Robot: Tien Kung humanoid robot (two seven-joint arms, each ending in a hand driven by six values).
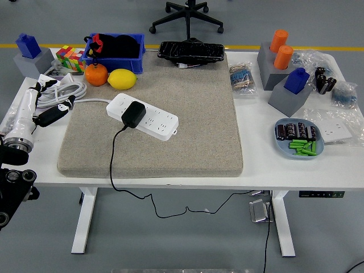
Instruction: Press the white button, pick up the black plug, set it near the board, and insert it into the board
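We see the black plug (133, 114) seated in the white power strip (143, 116), near the strip's left end, with its black cord (112, 165) running down off the near edge of the table (170, 179) toward six o'clock. The strip lies slantwise near the middle of the beige mat (187, 125), its long axis running from about ten o'clock to four o'clock. We cannot make out a white button on the strip at this size.

The left hand (50, 108) sits at the table's left edge, at about nine o'clock from the strip and well apart from it. Its white forearm rises from the lower left corner. The fingers look loosely spread and grasp nothing, though they are small and partly dark against the coiled white cable (62, 90) beside them, so we hedge on that. The right hand does not show.

At eleven o'clock from the strip, an orange (96, 74) and a lemon (122, 79) rest side by side on the mat's far left corner, in front of a blue bin (136, 62). A coloured cube (69, 57) stands left of the bin. At three o'clock, near the table's right side, a blue dish (282, 149) holds green and dark small parts, and grey blocks with orange cylinders (280, 48) stand at about two o'clock.
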